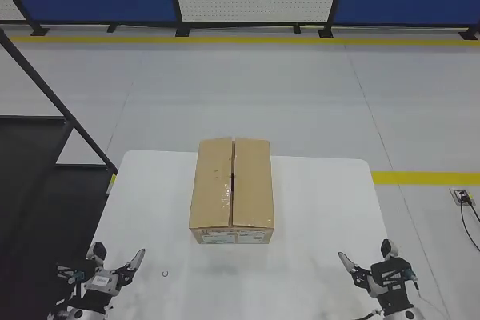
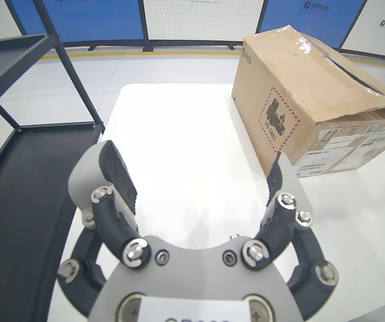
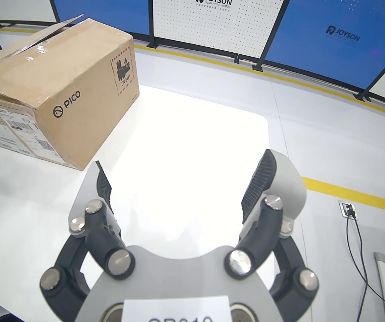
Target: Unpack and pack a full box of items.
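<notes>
A brown cardboard box (image 1: 232, 190) stands in the middle of the white table (image 1: 320, 224), its two top flaps folded down with a dark seam between them. The box (image 2: 309, 102) has one flap lifted slightly at the near end in the left wrist view, and the box (image 3: 55, 92) shows the same gap in the right wrist view. My left gripper (image 1: 116, 258) hovers open at the table's near left corner, nothing between its fingers. My right gripper (image 1: 366, 254) is open at the near right corner, also empty. Both are well short of the box.
A black metal shelf rack (image 1: 32, 184) stands against the table's left side, its tray (image 2: 14, 182) close beside my left gripper. A small ring-like item (image 1: 166, 275) lies on the table near the front left. A cable and floor socket (image 1: 463, 197) sit to the right.
</notes>
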Motion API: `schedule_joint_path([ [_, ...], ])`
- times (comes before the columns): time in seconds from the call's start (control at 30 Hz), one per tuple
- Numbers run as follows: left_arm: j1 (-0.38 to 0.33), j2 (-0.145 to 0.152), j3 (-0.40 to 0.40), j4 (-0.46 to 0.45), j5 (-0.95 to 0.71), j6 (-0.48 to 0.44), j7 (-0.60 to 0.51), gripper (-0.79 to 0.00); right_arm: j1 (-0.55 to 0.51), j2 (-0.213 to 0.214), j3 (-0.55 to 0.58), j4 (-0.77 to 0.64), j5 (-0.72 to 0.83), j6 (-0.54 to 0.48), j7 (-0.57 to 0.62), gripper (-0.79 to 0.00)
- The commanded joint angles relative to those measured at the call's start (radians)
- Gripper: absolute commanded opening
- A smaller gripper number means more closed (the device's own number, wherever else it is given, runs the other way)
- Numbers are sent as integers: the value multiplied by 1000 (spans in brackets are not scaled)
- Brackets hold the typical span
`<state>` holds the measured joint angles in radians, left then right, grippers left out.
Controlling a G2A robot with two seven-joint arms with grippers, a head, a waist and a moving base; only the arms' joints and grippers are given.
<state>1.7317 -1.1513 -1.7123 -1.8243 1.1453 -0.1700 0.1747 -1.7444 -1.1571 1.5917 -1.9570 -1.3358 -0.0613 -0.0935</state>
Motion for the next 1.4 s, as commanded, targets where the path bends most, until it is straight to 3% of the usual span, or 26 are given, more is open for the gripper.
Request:
schedule_joint_path([
  [0.0,0,0,0,0,0,0,0,0,0,0,0,0,0,0,0,0],
  [0.27,-14,-1,7,7,-18,-23,-13,0,16,0,-10,-2,-14,-23,23,0],
  [0.7,-206,-12,109,86,-36,-8,-95,0,144,-8,-115,-16,-14,-115,40,0],
  [1.1,-212,-12,108,100,-46,0,-109,0,154,-10,-127,-14,-7,-124,51,0],
  [1.2,-276,-16,121,144,-106,-1,-164,0,173,-11,-140,18,41,-176,23,0],
  [1.37,-370,-18,181,231,-32,-20,-185,0,204,-12,-178,47,28,-256,-21,0],
])
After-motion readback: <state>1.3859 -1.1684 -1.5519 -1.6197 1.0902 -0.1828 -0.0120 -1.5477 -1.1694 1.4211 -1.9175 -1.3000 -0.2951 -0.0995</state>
